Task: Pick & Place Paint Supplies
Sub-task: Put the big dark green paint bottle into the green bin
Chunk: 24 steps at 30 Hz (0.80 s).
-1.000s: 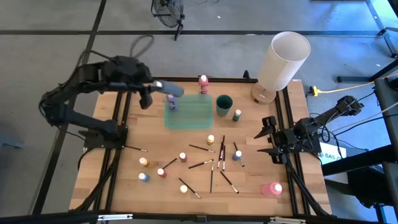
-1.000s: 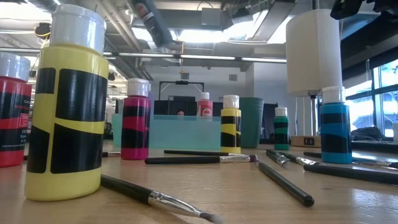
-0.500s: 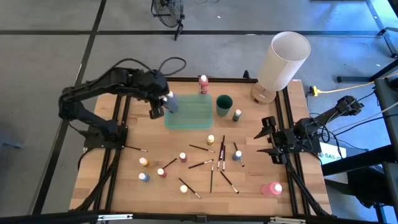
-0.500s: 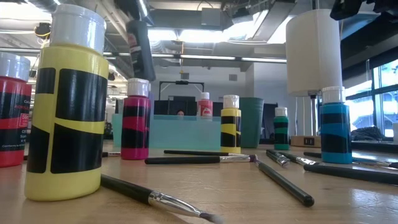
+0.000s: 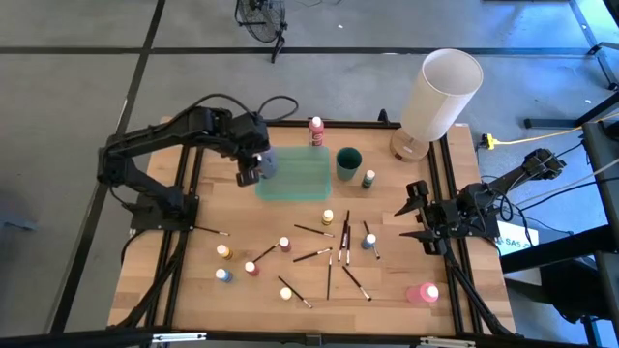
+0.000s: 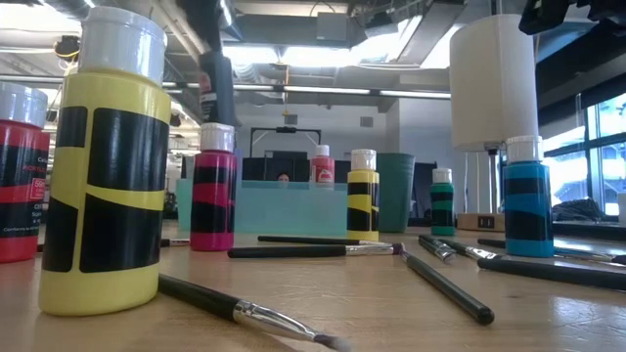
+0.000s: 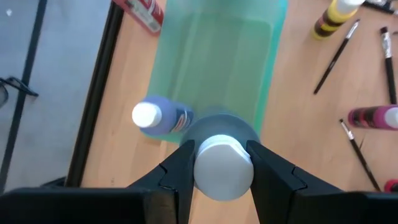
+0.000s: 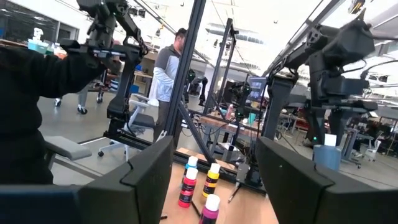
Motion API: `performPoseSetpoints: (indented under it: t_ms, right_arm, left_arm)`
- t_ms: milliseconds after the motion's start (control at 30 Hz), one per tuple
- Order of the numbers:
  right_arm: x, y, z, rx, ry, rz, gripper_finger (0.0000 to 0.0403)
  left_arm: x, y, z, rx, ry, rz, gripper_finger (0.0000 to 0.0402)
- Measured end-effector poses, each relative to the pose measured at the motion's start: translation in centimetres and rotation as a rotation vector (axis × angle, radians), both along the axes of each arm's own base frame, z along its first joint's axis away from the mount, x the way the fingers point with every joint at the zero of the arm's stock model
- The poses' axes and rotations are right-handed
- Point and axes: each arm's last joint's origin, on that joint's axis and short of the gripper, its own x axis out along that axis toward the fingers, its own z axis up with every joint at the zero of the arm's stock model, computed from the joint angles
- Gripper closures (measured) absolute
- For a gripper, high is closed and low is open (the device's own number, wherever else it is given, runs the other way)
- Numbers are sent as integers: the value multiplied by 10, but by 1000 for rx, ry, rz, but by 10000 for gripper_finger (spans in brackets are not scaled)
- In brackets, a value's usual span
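Right now the left gripper (image 7: 222, 163) clamps a white-capped bottle (image 7: 222, 167) above the green tray's (image 5: 295, 179) nine o'clock edge, just beside a purple bottle (image 7: 160, 117). Lowering there could topple that purple bottle. At three o'clock the right gripper (image 5: 418, 215) waits, jaws wide.

held bottle (image 7: 222, 167) body hidden beneath cap
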Motion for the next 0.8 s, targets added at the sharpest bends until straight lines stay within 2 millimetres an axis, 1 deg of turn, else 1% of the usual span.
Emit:
performPoseSetpoints:
  t_ms: [100, 267, 433, 567, 733, 800]
  right_arm:
    - [0, 0, 0, 0, 0, 0, 171]
    - [0, 0, 0, -2, 4, 0, 171]
    - [0, 0, 0, -2, 3, 0, 171]
    - [0, 0, 0, -2, 3, 0, 171]
    - [0, 0, 0, -2, 3, -1, 171]
    - [0, 0, 0, -2, 3, 0, 171]
  left_arm:
    - [-5, 7, -8, -22, -18, 24, 283]
    - [-5, 18, -23, -62, -65, 30, 283]
    - [-8, 29, -44, -70, -6, 61, 283]
    - [-8, 37, -59, -86, -3, 58, 283]
    - [-5, 45, -71, -127, -64, 38, 283]
    - [-7, 47, -75, -133, -48, 48, 283]
